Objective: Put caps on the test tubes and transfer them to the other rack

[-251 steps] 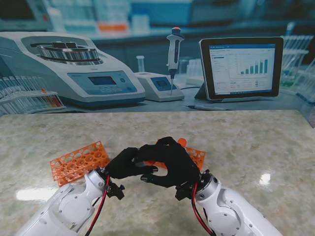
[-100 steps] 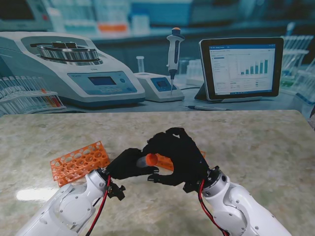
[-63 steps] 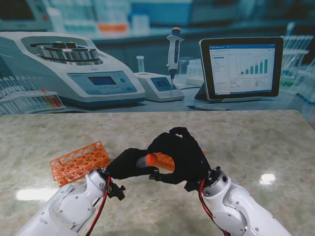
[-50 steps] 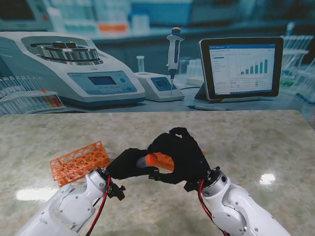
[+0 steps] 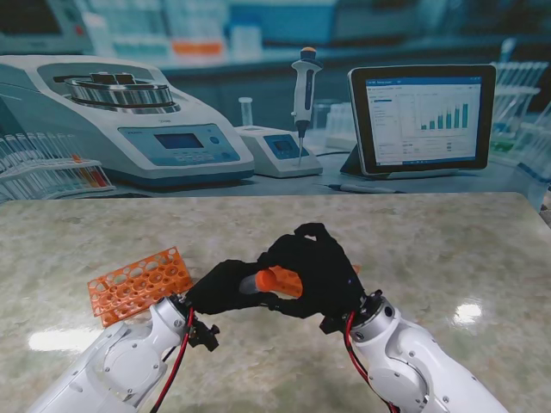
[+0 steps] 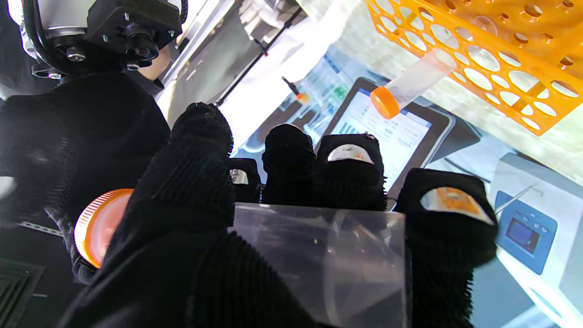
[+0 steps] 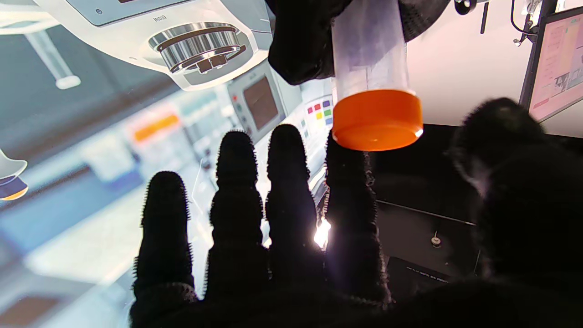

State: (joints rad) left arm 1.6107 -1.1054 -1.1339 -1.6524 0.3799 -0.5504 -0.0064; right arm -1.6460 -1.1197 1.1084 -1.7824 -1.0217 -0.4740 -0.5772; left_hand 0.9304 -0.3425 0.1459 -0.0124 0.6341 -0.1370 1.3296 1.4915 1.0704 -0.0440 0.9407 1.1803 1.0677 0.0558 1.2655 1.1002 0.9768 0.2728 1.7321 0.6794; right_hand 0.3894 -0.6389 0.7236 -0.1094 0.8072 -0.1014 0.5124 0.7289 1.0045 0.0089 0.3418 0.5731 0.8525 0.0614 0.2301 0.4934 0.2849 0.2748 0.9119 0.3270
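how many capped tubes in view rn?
2: one tube held in the left hand, its cap on; another capped tube stands in the rack. Others may be hidden behind the hands.

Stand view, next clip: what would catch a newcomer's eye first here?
The two black-gloved robot hands meeting at the table's near middle: the left robot hand grips a clear test tube, its orange cap pointing at the open right robot hand. Next, the bright orange rack lying on the table to the left, and a second rack holding one capped tube.
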